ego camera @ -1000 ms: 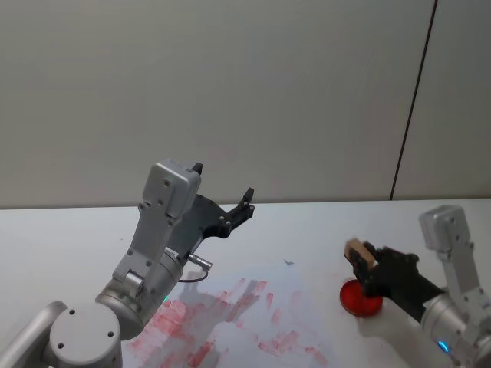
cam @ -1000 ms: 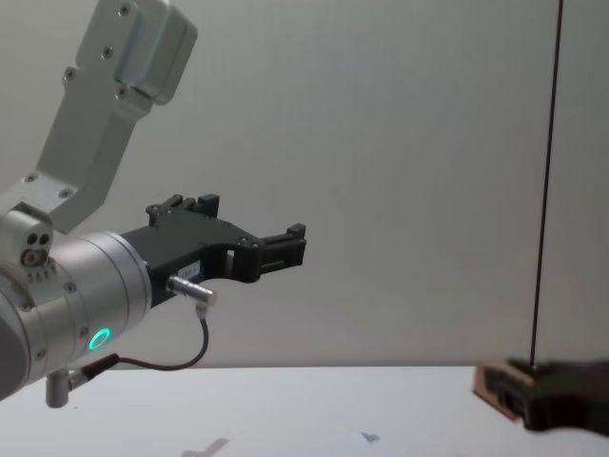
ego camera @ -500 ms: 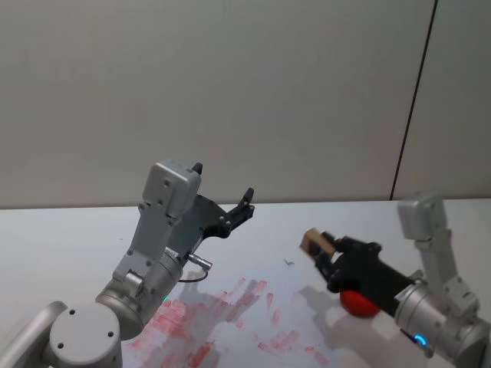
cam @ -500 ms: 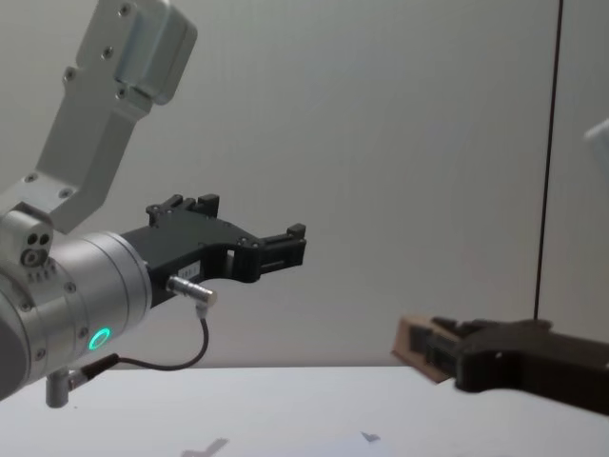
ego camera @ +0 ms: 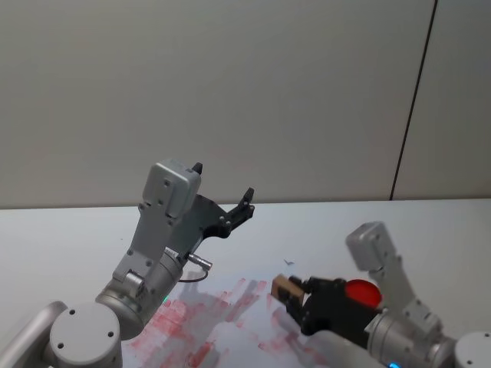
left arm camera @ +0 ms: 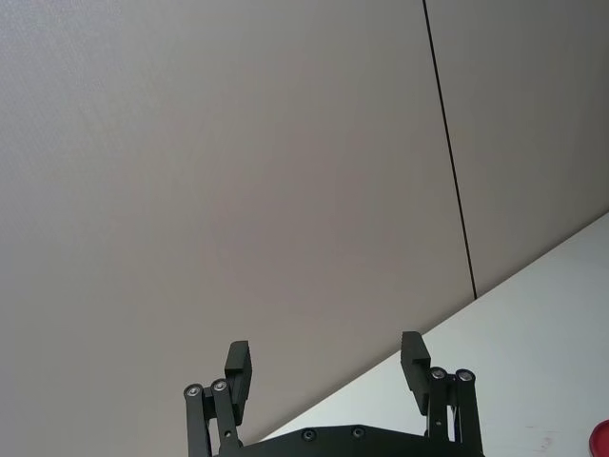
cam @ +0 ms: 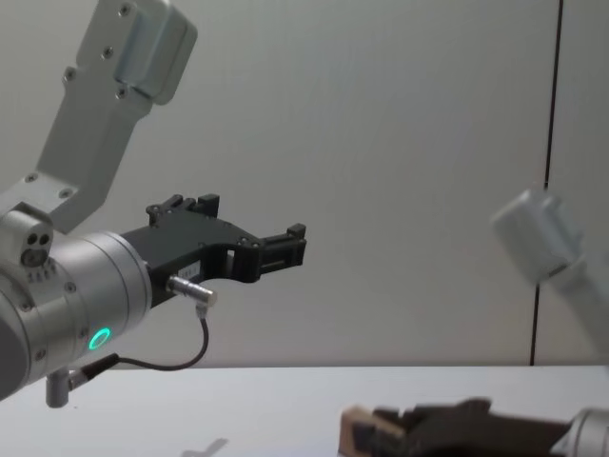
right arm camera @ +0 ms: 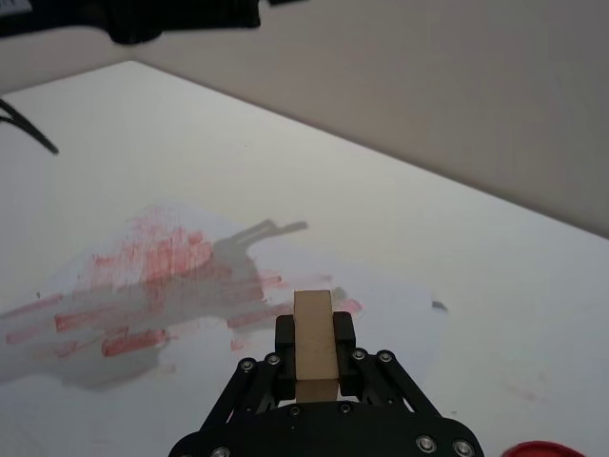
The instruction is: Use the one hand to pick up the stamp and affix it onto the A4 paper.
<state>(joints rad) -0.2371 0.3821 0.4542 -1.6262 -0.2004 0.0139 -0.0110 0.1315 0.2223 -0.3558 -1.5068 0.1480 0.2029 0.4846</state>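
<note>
The stamp is plain light-brown wood. The right gripper is black, on a light-grey arm. The A4 paper is white, smeared with red streaks, bars and blotches. The round ink pad is solid red. The worktop is plain white. The left gripper is black, its wrist silver with a green-lit ring. The wall is pale grey-beige, crossed by one thin dark line.
</note>
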